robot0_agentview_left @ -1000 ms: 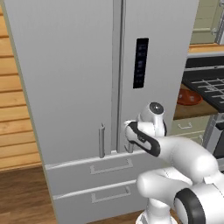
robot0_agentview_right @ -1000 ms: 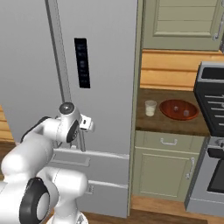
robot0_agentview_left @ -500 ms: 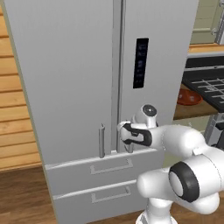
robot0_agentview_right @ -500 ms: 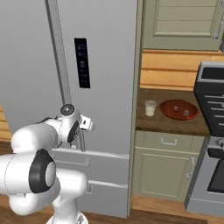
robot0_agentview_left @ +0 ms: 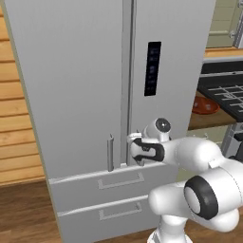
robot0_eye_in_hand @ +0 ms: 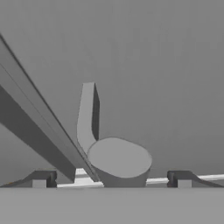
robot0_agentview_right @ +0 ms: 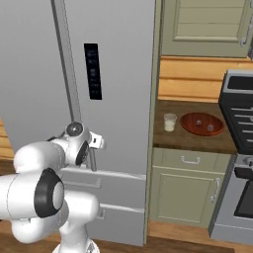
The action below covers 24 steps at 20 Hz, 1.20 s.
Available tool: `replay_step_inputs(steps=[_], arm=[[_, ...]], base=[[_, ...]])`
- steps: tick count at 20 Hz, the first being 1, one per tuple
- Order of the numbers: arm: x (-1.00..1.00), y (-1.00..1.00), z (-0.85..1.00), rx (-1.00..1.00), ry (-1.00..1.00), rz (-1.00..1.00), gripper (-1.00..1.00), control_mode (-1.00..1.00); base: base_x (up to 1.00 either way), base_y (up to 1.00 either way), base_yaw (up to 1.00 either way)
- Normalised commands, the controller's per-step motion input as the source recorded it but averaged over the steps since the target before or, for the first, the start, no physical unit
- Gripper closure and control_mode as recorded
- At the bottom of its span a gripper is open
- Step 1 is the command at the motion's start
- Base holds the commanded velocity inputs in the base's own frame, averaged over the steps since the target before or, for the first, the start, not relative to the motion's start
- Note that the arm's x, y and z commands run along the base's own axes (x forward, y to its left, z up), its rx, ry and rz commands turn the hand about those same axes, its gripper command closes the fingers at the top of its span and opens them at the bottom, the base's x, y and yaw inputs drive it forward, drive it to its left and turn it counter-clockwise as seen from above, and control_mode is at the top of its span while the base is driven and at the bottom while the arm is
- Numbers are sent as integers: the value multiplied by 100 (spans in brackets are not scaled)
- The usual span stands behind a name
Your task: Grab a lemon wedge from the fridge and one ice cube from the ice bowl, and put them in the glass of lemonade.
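Observation:
The grey fridge (robot0_agentview_left: 76, 71) stands shut, so the lemon wedge is hidden inside. My gripper (robot0_agentview_left: 136, 150) is pressed up to the upper end of the right door's slim vertical handle (robot0_agentview_right: 70, 84). In the hand view the gripper (robot0_eye_in_hand: 111, 180) is open, and the handle's rounded upper end (robot0_eye_in_hand: 119, 161) sits between the two spread fingertips (robot0_eye_in_hand: 39, 180). On the counter to the fridge's right stand the pale glass of lemonade (robot0_agentview_right: 169, 122) and the reddish-brown ice bowl (robot0_agentview_right: 201, 123), far from the gripper.
Two lower drawers (robot0_agentview_left: 118, 182) sit under the fridge doors, just below the hand. A dark control panel (robot0_agentview_right: 92, 71) is set in the right door. Beige cabinets (robot0_agentview_right: 190, 185) carry the counter, and a stove (robot0_agentview_right: 239, 123) stands at the far right.
The gripper has crept a little left, closer to the handle's upper end. The arm's elbow has swung round behind it. The fridge stays shut.

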Motion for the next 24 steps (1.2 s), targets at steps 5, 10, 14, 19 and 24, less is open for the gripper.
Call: replay_step_inputs(steps=[5, 10, 14, 19, 24], arm=[[30, 0, 0, 0, 0, 0, 100, -100], [15, -2, 3, 0, 2, 1, 100, -100], [2, -30, 0, 0, 0, 2, 100, -100], [-5, -49, 2, 0, 1, 0, 100, -100], [-40, -74, 11, 0, 0, 0, 100, -100]], base=[[0, 0, 0], [0, 0, 0], [0, 0, 0], [0, 0, 0], [0, 0, 0]])
